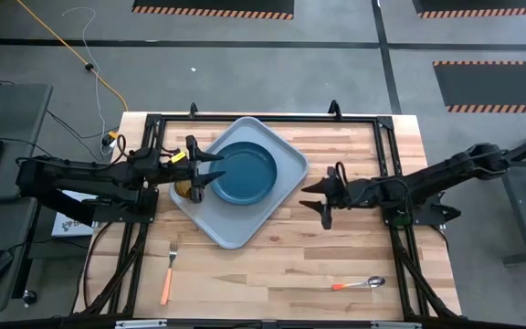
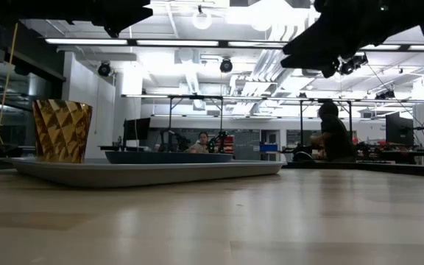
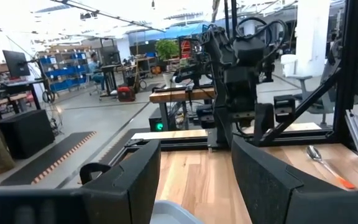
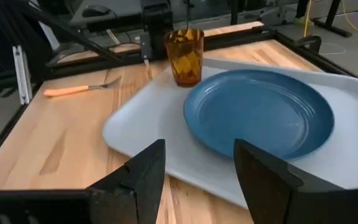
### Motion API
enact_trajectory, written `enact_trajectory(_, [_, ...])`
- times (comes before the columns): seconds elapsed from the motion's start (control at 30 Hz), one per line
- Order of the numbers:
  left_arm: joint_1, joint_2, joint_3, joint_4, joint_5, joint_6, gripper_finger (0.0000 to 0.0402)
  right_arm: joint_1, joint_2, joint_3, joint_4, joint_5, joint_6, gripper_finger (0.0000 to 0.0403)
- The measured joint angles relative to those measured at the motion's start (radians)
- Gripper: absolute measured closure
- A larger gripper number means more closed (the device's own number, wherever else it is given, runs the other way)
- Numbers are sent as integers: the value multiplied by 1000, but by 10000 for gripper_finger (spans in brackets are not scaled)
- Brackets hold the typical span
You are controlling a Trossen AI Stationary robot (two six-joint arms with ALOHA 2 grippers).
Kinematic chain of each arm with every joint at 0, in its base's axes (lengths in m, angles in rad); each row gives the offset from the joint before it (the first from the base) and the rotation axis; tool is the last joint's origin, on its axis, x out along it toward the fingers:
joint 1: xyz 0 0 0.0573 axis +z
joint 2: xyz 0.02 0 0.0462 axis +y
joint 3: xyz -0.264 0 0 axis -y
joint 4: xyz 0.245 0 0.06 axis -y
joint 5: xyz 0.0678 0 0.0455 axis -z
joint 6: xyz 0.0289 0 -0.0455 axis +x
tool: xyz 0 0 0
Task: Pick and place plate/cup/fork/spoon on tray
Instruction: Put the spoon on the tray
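The grey-blue tray (image 1: pixel 245 228) lies turned cornerwise in the middle of the table. The dark blue plate (image 1: pixel 242 174) lies flat on it. The amber cup (image 1: pixel 183 189) stands upright on the tray's left corner and also shows in the right wrist view (image 4: pixel 184 56). The fork (image 1: pixel 169 272) lies on the table near the front left. The spoon (image 1: pixel 361 284) lies near the front right. My left gripper (image 1: pixel 205 172) is open over the tray's left corner, high above the cup, with nothing between its fingers (image 3: pixel 194 168). My right gripper (image 1: pixel 322 203) is open and empty just right of the tray, facing the plate (image 4: pixel 260 112).
A black frame (image 1: pixel 386 146) runs around the table's working area. Bare wood lies in front of the tray, between the fork and the spoon. People and benches show in the room beyond the table.
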Motion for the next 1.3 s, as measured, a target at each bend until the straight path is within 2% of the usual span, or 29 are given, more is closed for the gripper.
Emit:
enact_trajectory(0.23, [0, 0, 0, 0, -2, 0, 213, -11, -19, -3, 0, -40, 7, 222])
enact_trajectory(0.33, [0, 0, 0, 0, -2, -1, 213, -8, -19, -1, -7, -181, 112, 222])
enact_trajectory(0.4, [0, 0, 0, 0, -2, -2, 213, 14, -17, 21, -69, -324, 215, 222])
enact_trajectory(0.47, [0, 0, 0, 0, -2, 0, 213, 62, -17, 56, -167, -396, 304, 222])
enact_trajectory(0.53, [0, 0, 0, 0, -2, 0, 213, 131, -11, 95, -297, -373, 376, 222])
enact_trajectory(0.63, [0, 0, 0, 0, -2, 0, 213, 241, 23, 162, -456, -280, 480, 222])
enact_trajectory(0.83, [0, 0, 0, 0, -2, 10, 213, 433, 169, 319, -795, -183, 755, 222])
enact_trajectory(0.93, [0, 0, 0, 1, -2, 10, 213, 505, 279, 396, -956, -209, 922, 222])
enact_trajectory(1.03, [0, 0, 0, 13, -2, 19, 213, 564, 393, 464, -1080, -298, 1032, 222])
enact_trajectory(1.3, [0, 0, 0, 24, -2, 19, 213, 647, 616, 548, -1115, -434, 1078, 222])
